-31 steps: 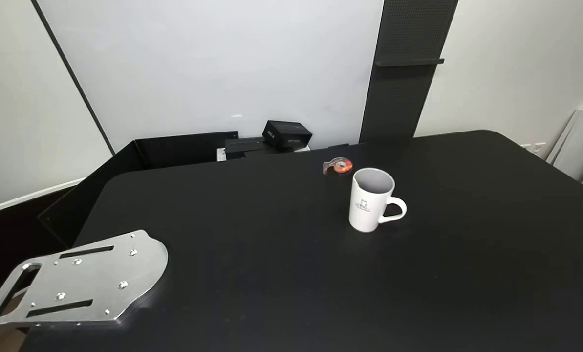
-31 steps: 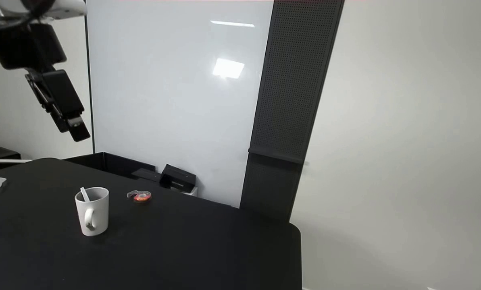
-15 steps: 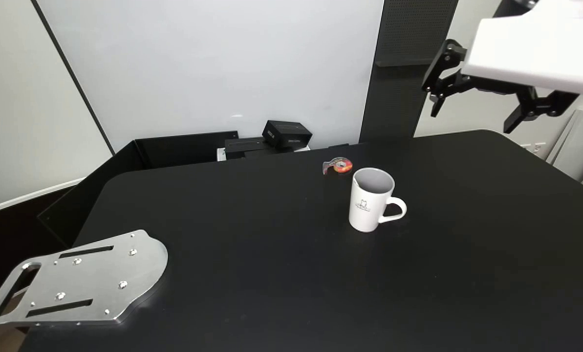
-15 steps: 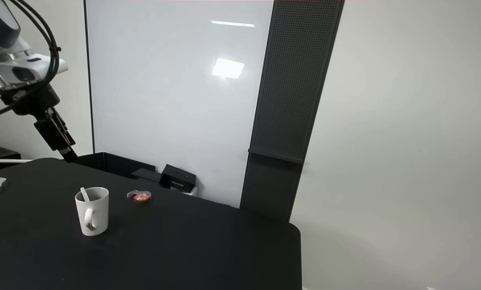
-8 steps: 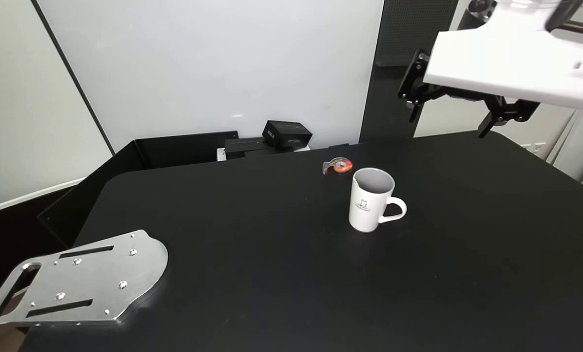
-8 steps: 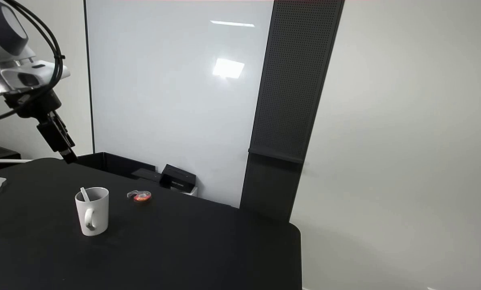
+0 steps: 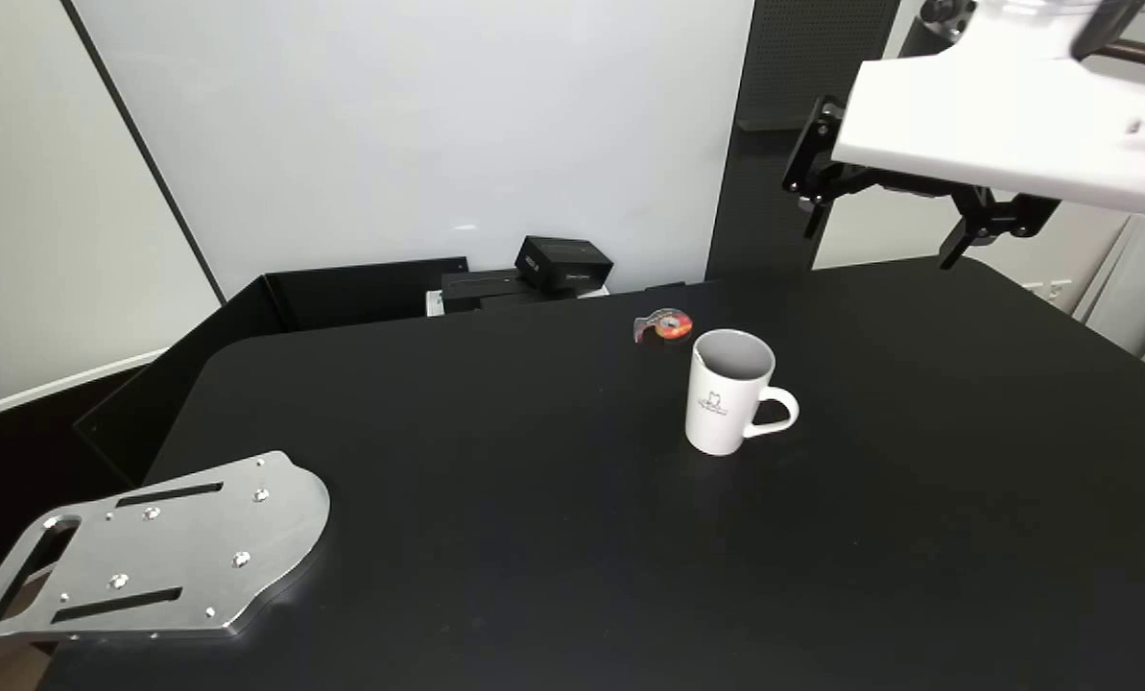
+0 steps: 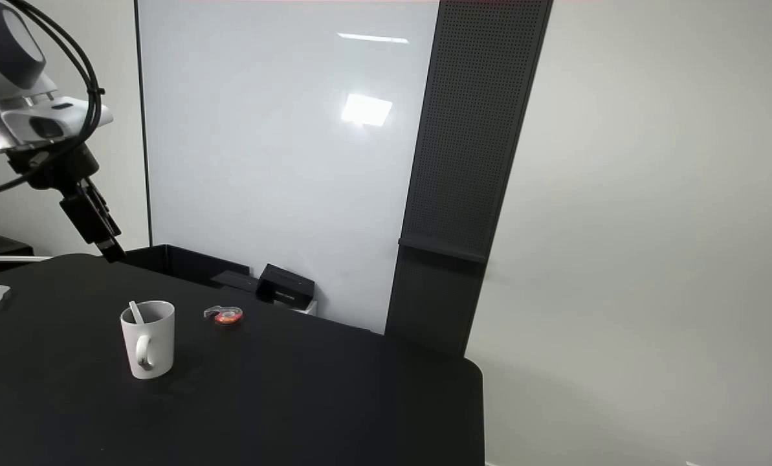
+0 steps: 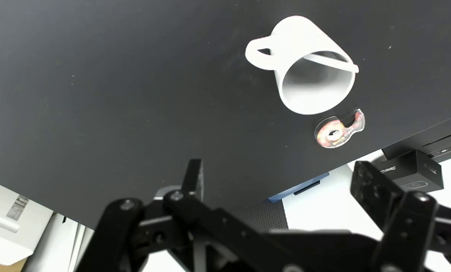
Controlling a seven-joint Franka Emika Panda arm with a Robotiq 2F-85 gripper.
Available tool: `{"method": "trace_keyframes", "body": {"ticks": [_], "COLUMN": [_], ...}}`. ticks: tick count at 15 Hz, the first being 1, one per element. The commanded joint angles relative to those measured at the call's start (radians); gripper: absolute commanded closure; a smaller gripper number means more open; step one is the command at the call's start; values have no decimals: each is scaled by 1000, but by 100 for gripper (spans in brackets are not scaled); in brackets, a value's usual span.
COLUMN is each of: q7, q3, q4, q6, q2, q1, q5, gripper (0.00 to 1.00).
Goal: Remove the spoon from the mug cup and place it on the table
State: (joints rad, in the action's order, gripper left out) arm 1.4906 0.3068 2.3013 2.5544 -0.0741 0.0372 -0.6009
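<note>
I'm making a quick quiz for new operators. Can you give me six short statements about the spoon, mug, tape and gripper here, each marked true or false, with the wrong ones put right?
1. The spoon is in the mug. True.
2. The mug lies on its side. False: it stands upright on the table.
3. The gripper is open. True.
4. The gripper is clamped on the spoon. False: it holds nothing and is apart from the mug.
5. The tape lies on the table near the mug, not touching it. True.
6. The spoon is black. False: it is white.
</note>
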Motion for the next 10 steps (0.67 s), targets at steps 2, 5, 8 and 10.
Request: {"method": "trace_keyframes", "body": {"ticks": [2, 5, 8, 10], "q7": [2, 45, 62, 66], "q3": [-86, -125, -161, -181], "q4": [-48, -119, -216, -281], "q6": [-15, -29, -41, -57], "q2": [-34, -78, -147, -196], "q1": [87, 124, 163, 192], "q5": [-2, -47, -79, -90], "gripper": [0, 0, 0, 0]}}
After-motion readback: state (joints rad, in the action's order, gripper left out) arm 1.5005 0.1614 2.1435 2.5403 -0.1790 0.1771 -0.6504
